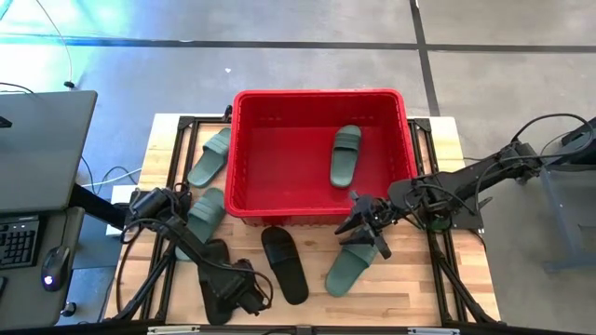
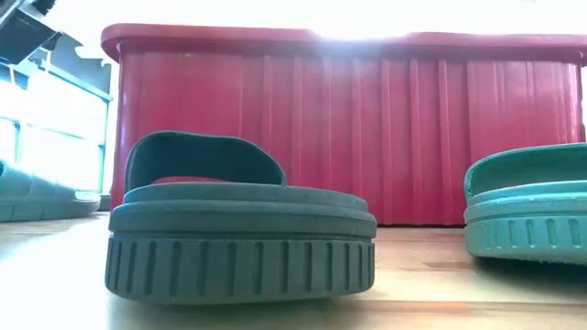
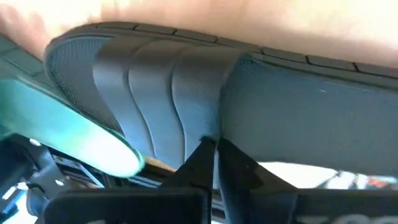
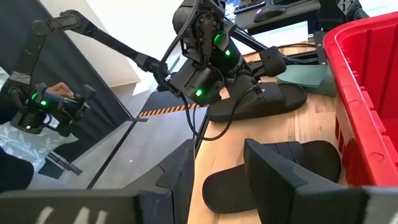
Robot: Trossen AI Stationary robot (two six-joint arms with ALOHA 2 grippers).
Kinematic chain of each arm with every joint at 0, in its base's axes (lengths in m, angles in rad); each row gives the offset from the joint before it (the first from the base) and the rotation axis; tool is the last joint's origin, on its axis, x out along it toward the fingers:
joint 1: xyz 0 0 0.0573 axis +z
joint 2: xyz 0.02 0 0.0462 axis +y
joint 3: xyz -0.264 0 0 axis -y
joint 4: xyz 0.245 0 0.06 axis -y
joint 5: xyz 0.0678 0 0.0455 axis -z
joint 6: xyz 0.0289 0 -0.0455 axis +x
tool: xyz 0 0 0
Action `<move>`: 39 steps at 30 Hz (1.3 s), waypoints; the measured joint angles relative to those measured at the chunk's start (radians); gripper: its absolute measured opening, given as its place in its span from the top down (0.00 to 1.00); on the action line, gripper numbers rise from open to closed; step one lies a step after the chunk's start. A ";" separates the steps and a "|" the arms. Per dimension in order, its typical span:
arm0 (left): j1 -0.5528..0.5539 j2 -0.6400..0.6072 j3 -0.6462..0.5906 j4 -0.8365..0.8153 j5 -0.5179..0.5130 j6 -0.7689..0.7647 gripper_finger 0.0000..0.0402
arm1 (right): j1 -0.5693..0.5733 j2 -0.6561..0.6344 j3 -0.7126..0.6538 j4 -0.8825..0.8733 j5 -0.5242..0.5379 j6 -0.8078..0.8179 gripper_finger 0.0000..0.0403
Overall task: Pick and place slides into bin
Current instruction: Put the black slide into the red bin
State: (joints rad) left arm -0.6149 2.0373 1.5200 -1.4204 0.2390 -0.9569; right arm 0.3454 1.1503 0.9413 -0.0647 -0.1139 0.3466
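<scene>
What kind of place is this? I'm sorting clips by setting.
Likely a robotics lab or workshop, not a home: a wooden table on a dark metal frame, a bare concrete floor, and a keyboard and mouse at a desk beside it.

Red bin (image 1: 321,200); four sage-green slides (image 1: 345,154), two black slides (image 1: 284,264); light wood table (image 1: 419,288).
</scene>
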 joint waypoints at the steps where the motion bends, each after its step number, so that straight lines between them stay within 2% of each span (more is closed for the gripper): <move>1: 0.001 0.001 0.015 -0.001 0.021 0.012 0.99 | 0.000 0.000 0.000 0.000 0.000 0.001 0.68; 4: -0.001 0.001 0.091 0.009 0.047 0.043 1.00 | 0.000 0.000 0.000 0.000 0.000 0.025 0.68; 7: -0.004 0.001 0.207 -0.007 0.023 0.064 1.00 | 0.000 0.000 0.000 0.000 0.000 0.029 0.68; 13: -0.013 0.001 0.484 -0.161 -0.129 0.049 1.00 | 0.000 0.000 0.000 -0.002 0.037 0.011 0.68; 17: -0.023 -0.010 0.650 -0.153 -0.223 0.045 1.00 | 0.000 0.000 0.000 -0.004 0.051 0.010 0.68; 22: -0.020 -0.017 0.838 -0.141 -0.392 0.147 1.00 | 0.000 0.000 0.000 -0.009 0.051 0.011 0.68; 25: -0.005 -0.070 0.803 -0.076 -0.542 0.236 1.00 | 0.000 0.000 0.000 -0.015 0.051 0.011 0.68; 28: 0.024 -0.098 0.806 -0.137 -0.610 0.254 1.00 | 0.000 0.000 0.000 -0.025 0.050 0.019 0.68; 30: 0.046 -0.097 0.806 -0.152 -0.598 0.282 1.00 | 0.002 0.000 0.000 -0.032 0.051 0.042 0.68; 35: 0.059 -0.070 0.802 -0.132 -0.494 0.486 1.00 | 0.002 0.000 0.000 -0.063 0.050 0.045 0.68; 39: 0.059 -0.029 0.800 -0.151 -0.521 0.523 1.00 | 0.002 0.000 0.000 -0.082 0.051 0.045 0.68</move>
State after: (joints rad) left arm -0.5564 2.0088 2.3203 -1.5711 -0.2816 -0.4339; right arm 0.3473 1.1503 0.9409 -0.1467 -0.0631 0.3920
